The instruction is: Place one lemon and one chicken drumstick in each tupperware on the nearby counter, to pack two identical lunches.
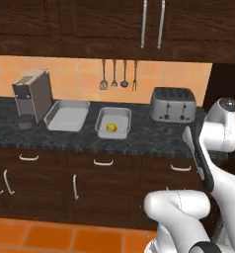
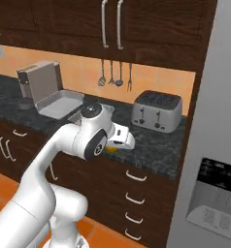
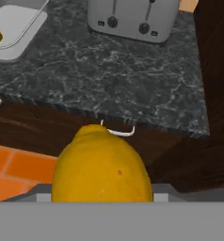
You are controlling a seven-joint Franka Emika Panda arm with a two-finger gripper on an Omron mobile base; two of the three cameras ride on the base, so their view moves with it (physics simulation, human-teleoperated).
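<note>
Lemon (image 3: 102, 164) sits btwn the jaws – gripped (off counter (image 3: 114, 80)).

One lemon (image 1: 110, 128) lies in the right tupperware (image 1: 113, 122) on the counter (image 1: 154, 133), left tupperware (image 1: 67, 115) at its 9 o'clock beside it; second lemon (image 3: 102, 172) fills the hand view's 6 o'clock.

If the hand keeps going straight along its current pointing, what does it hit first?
Probably the bare counter in front of the toaster, right of the tupperware. The hand holds a lemon; depth is unclear.
</note>
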